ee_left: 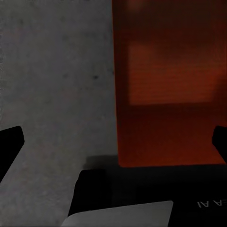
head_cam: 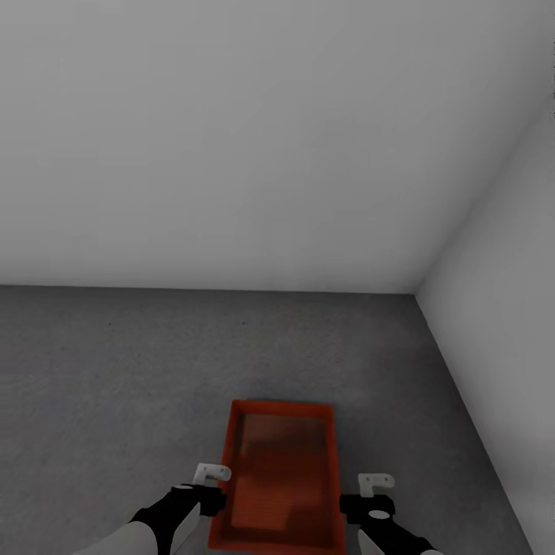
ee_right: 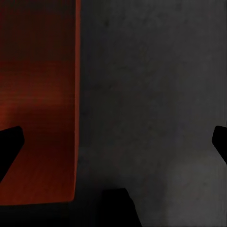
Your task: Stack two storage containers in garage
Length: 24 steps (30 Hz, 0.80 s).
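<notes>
Head view: orange-red storage container (head_cam: 281, 478) sits on dark concrete floor (head_cam: 116, 370) near pale grey wall corner. Left gripper (head_cam: 210, 486) and right gripper (head_cam: 373, 495) flank it, fingers spread wide, holding nothing.

head view: even, diffuse, soft | wrist views: dim, blurred | shadowed floor (ee_right: 156, 118)

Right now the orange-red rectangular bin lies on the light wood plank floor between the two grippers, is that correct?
Not quite: the orange-red rectangular bin lies on dark grey concrete floor, not wood planks, as the head view shows. It does sit between the left gripper and right gripper.
</notes>
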### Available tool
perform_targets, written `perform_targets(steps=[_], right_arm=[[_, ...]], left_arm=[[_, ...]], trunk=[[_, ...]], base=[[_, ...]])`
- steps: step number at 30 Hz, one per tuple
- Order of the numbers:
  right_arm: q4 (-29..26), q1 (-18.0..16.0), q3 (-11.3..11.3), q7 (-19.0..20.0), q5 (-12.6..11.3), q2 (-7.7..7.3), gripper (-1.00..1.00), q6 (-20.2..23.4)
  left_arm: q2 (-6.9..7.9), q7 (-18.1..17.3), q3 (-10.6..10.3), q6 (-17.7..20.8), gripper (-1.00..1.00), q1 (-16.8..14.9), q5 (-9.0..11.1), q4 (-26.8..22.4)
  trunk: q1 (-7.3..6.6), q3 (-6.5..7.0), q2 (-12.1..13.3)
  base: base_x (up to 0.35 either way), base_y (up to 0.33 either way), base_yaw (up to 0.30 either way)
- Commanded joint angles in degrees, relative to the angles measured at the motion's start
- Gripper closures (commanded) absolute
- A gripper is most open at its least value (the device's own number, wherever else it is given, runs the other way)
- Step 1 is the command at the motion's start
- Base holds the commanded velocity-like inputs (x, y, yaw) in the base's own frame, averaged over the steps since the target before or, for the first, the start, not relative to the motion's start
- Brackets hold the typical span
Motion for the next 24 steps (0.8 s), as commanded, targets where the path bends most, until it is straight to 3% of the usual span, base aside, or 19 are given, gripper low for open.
perform_targets(steps=[1,24], right_arm=[[0.01,-0.03,0.46,-0.24,-0.61,-0.01,-1.00,-0.22],[0.01,-0.03,0.46,-0.24,-0.61,-0.01,-1.00,-0.22]], left_arm=[[-0.02,0.12,0.07,0.34,-1.00,0.01,-0.59,-0.11],[-0.04,0.21,0.07,0.33,-1.00,0.01,-0.60,-0.11]], trunk=[[-0.23,0.15,0.40],[-5.28,4.28,9.62]], base=[[0.000,0.000,0.000],[0.000,0.000,0.000]])
